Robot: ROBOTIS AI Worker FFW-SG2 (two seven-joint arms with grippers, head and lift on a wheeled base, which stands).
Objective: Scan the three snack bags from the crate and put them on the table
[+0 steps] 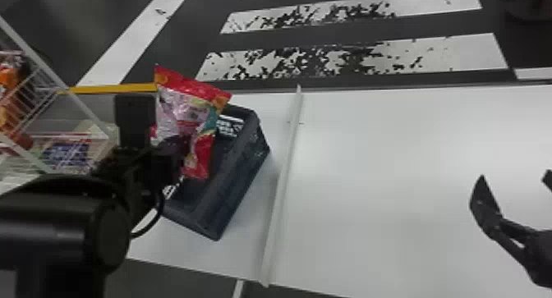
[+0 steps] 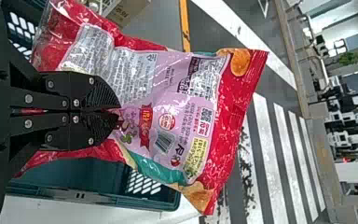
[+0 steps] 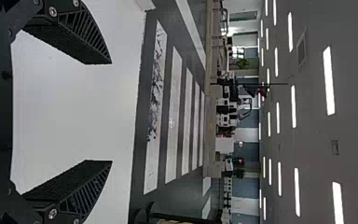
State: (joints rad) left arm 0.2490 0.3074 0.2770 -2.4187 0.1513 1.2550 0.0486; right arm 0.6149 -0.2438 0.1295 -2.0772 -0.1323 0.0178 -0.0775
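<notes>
My left claw [image 1: 178, 147] pinches a red snack bag [image 1: 191, 112] above the crate [image 1: 236, 190]; my right claw [image 1: 515, 180] is spread wide.

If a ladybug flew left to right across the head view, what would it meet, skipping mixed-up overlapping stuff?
Wire basket → snack bag → white strip → right gripper.

I see a dark floor [image 1: 410, 29] with scuffed white stripes [image 1: 468, 51], a green plant [image 3: 242, 63] far off, and long bright lights [image 3: 328, 81] on a gray ceiling [image 3: 307, 144].
</notes>
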